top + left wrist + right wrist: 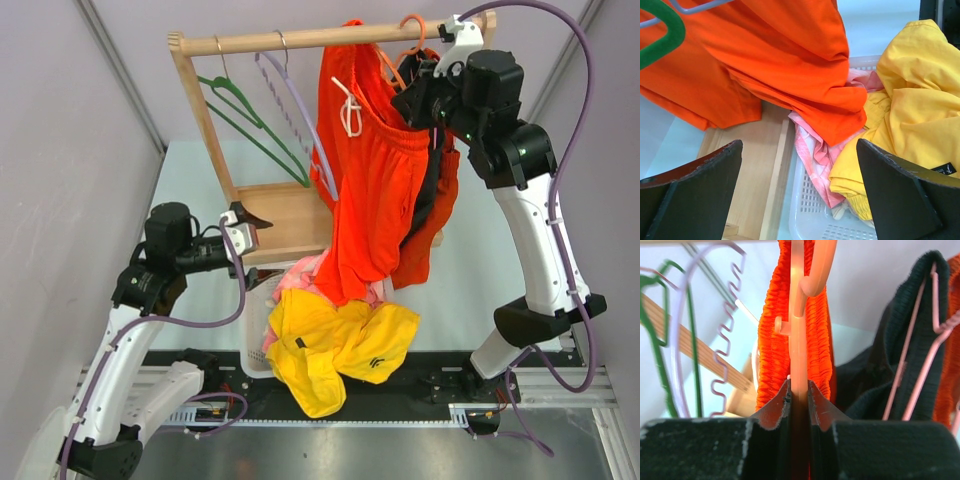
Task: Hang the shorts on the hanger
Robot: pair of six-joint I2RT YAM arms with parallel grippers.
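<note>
The bright orange shorts with a white drawstring hang from the orange hanger at the wooden rail. My right gripper is shut on the hanger's thin orange bar, with the shorts' elastic waistband draped just behind it. The hanger's hook curves above the jaws. My left gripper is open and empty, at mid-height beside the wooden stand; in its wrist view the shorts' hem hangs ahead of the fingers.
A green hanger and a lilac wavy hanger hang on the rail. A darker red-orange garment and a black one hang to the right. A white basket holds yellow shorts and pink cloth.
</note>
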